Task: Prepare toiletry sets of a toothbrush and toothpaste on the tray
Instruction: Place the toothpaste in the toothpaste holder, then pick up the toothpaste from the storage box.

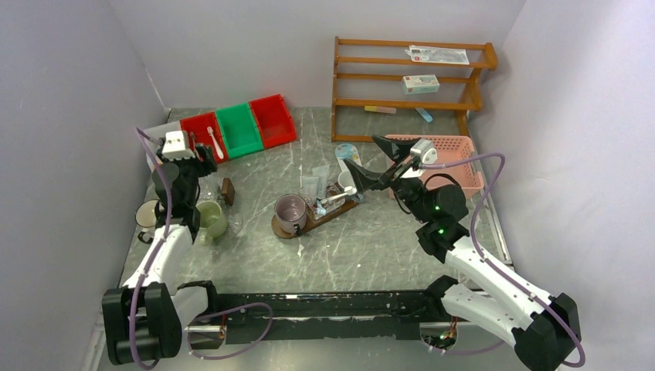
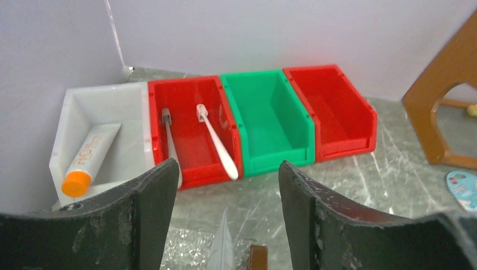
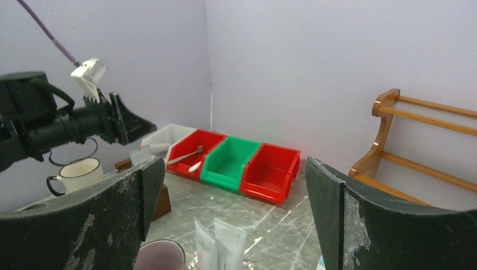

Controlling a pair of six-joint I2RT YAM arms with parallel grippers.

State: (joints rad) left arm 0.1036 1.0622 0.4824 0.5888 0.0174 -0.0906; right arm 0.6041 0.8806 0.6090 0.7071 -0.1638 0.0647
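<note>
tray [image 1: 334, 214] lies at the middle of the desk [image 1: 371, 251], mug [image 1: 290, 212] on its left end. red bin [image 2: 188, 163] sits at the far-left corner. my left claw [image 2: 228, 171] and right claw [image 3: 234, 166] stand apart, empty. risk: the slim toothbrush [image 2: 216, 143] leaning in that bin may slip when pinched.
</note>
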